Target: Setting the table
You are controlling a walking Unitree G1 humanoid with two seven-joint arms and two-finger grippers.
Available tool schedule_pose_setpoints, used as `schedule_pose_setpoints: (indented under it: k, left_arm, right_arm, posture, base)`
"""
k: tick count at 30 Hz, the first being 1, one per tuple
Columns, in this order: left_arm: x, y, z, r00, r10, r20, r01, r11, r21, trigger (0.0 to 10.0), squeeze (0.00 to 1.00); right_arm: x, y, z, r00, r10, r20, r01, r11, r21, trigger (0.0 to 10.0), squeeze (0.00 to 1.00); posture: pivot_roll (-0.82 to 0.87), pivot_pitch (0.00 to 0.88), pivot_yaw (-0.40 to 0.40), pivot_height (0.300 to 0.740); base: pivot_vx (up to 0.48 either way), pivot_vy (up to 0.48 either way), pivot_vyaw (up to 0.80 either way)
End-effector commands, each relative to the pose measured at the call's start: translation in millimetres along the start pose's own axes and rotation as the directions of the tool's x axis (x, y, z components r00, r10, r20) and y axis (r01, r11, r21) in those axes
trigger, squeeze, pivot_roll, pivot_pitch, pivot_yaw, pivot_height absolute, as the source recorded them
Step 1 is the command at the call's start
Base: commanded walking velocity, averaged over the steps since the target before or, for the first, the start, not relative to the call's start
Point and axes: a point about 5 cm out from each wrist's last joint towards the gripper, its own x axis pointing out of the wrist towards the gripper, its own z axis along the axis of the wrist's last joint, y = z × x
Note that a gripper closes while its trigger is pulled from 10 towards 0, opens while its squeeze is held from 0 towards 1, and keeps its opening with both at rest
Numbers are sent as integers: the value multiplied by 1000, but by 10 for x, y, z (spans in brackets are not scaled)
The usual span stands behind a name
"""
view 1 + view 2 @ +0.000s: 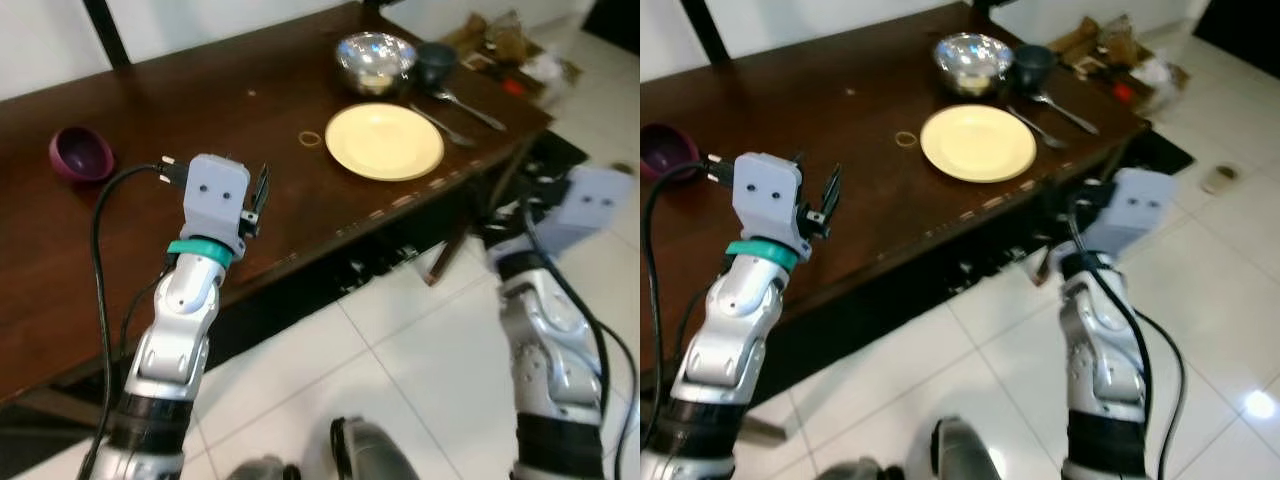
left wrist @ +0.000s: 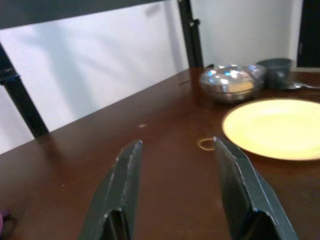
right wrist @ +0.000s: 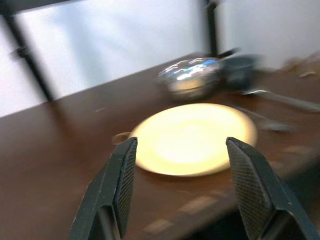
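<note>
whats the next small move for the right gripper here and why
Probably ease the right gripper forward over the table edge toward the round pale yellow plate. Its fingers stand open and empty, aimed at the plate from off the dark wooden table, while the left gripper, also open, is farther away.

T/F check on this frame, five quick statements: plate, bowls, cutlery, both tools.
1. The yellow plate is bare, with no food on it. True.
2. The steel bowl sits on the plate. False: it stands on the table beyond the plate, beside a dark cup.
3. The left tool holds the purple bowl. False: its fingers are open and empty, and the bowl sits apart, far to the robot's left.
4. The cutlery lies to the plate's right. True.
5. The right tool is shut on a spoon. False: it is open, off the table edge, facing the plate.
</note>
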Motion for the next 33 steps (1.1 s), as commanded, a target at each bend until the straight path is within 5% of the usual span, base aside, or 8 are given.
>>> schedule_pose_setpoints:
  k: [1,10,21,33]
  left_arm:
    - [-30,69,-8,1000,27,-1,-27,999,27,10000,0]
    - [15,55,93,997,49,52,-52,997,57,10000,0]
    - [184,-85,143,997,-16,74,13,999,33,10000,0]
    - [168,-142,157,995,-59,81,55,997,52,10000,0]
  right_arm:
    - [-17,47,25,999,43,2,-43,999,26,10000,0]
    - [-52,174,36,983,185,-18,-182,978,99,10000,0]
    - [4,-151,43,998,-60,-3,60,995,83,10000,0]
    - [-53,-170,5,997,-81,-19,82,994,78,10000,0]
  posture:
    - [-92,0,42,740]
    - [-96,0,37,740]
    - [-107,0,40,740]
    - [-112,0,47,740]
  base:
    - [480,0,788]
    - [480,0,781]
    - [464,0,0]
    - [0,0,0]
